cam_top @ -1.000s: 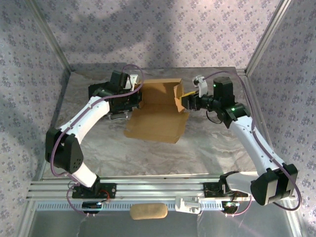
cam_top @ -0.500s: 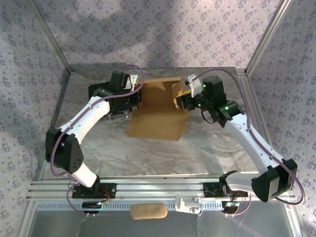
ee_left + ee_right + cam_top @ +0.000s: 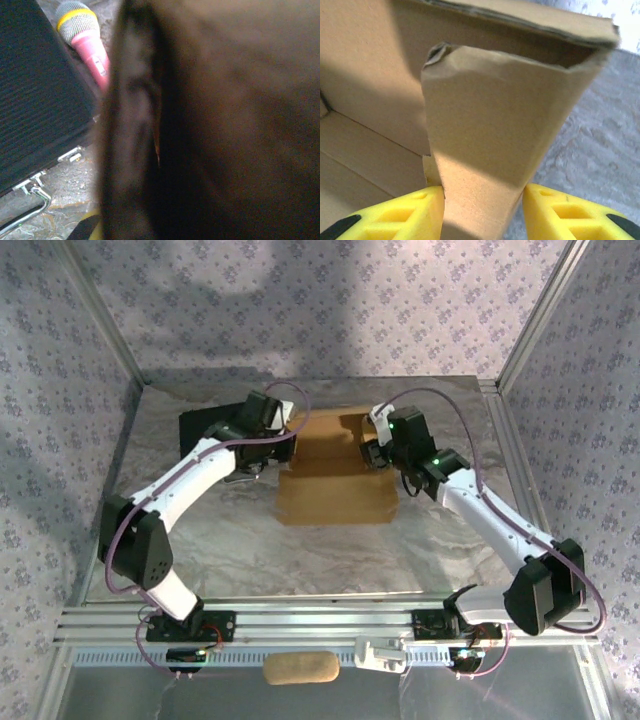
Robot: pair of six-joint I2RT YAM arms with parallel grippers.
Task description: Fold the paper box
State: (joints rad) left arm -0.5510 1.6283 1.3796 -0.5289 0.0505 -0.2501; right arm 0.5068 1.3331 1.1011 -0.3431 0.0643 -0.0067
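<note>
From my station I see the box (image 3: pixel 335 495) on the worktop (image 3: pixel 300 550), in the middle and toward the far side, with both arms reaching in to it from either side. Its near panel lies flat, while the far part stands up in a step with walls raised. The left end effector (image 3: pixel 285 445) is at the box's far left corner. It is closed, but its wrist camera is pressed so close to a dark, blurred face of cardboard that I cannot tell whether any cardboard is pinched between the jaws. The right end effector (image 3: pixel 484 192) is at the far right corner. Its jaws stand partly apart with a cardboard flap between them, and both yellow fingers (image 3: pixel 385 215) rest against the flap's edges, so I read it as gripping the box. That flap rises upright in front of the wrist camera, creased at its top left corner, with the box's inner wall behind it and a folded-over edge above. A black case (image 3: pixel 200 425) lies left of the box, partly under the left arm. On the left wrist view a pink mic (image 3: pixel 85 35) with a grey head and a yellow band lies just beside the case's edge.
</note>
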